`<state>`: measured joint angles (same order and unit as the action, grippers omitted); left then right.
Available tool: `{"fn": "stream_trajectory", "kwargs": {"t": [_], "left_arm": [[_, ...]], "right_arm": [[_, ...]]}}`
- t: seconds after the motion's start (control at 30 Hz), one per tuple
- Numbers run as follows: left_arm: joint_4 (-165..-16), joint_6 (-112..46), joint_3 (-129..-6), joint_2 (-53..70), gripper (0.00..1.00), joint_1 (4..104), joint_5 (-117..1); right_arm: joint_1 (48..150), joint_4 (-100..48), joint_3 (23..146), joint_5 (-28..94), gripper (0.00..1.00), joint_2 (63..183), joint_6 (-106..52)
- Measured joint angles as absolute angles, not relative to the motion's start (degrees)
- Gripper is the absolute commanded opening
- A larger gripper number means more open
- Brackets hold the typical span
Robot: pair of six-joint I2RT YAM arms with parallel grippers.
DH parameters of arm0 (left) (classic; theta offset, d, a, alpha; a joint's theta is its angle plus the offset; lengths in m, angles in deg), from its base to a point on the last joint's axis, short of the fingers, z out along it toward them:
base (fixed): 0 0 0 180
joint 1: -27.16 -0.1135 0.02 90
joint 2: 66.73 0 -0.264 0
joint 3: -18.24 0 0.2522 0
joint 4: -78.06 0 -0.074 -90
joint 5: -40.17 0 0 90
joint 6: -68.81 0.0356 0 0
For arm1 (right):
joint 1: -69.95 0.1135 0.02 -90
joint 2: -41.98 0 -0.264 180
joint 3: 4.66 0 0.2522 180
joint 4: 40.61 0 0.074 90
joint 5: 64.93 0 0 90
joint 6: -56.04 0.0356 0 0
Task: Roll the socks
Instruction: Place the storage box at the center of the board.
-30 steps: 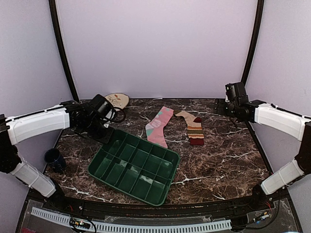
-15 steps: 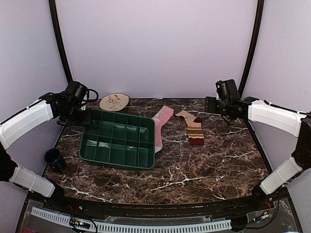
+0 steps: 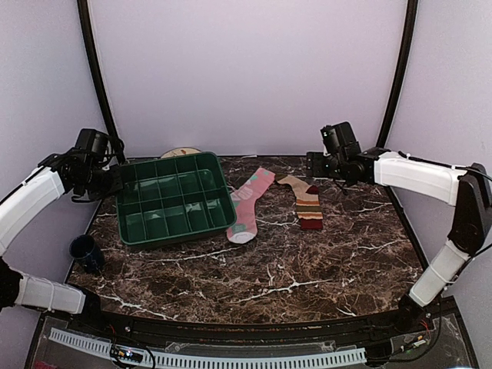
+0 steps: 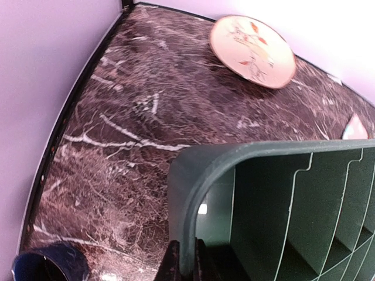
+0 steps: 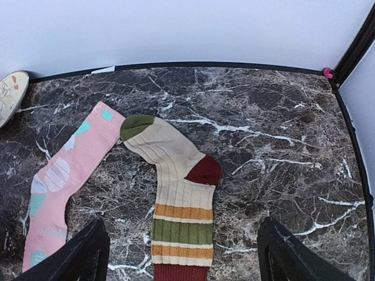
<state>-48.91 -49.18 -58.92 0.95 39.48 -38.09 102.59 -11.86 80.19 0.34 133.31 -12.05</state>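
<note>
Green tray (image 3: 173, 237), clenched at its rim by the left gripper (image 4: 187, 263) at 10 o'clock, sits just beside the pink sock (image 3: 247, 201) at 12, so any swing could bunch it, while the open-jawed right gripper (image 5: 181, 222) hovers above the striped sock (image 3: 307, 206) at 1.

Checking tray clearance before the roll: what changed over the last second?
Left gripper, still shut on the green tray, lifted it and carried it a little left and toward the back. Right gripper, open, swung left toward the striped sock. That sock, the pink sock and the cup barely moved.
</note>
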Motion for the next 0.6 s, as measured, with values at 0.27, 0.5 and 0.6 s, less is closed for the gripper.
{"fn": "stream_trajectory", "kwargs": {"t": [0.27,0.5,0.6], "left_arm": [[-51.62,-60.35,-50.48,-1.08,0.00,37.49,-36.25],[-53.96,-70.91,-45.65,-1.08,0.00,36.55,-34.11],[-54.90,-74.69,-44.99,-1.08,0.00,36.00,-32.82]], "right_arm": [[106.39,-11.75,84.08,0.97,0.84,139.65,-12.92],[109.71,-11.58,86.68,2.15,0.84,143.37,-14.69],[110.57,-11.38,87.20,3.44,0.84,144.11,-15.81]]}}
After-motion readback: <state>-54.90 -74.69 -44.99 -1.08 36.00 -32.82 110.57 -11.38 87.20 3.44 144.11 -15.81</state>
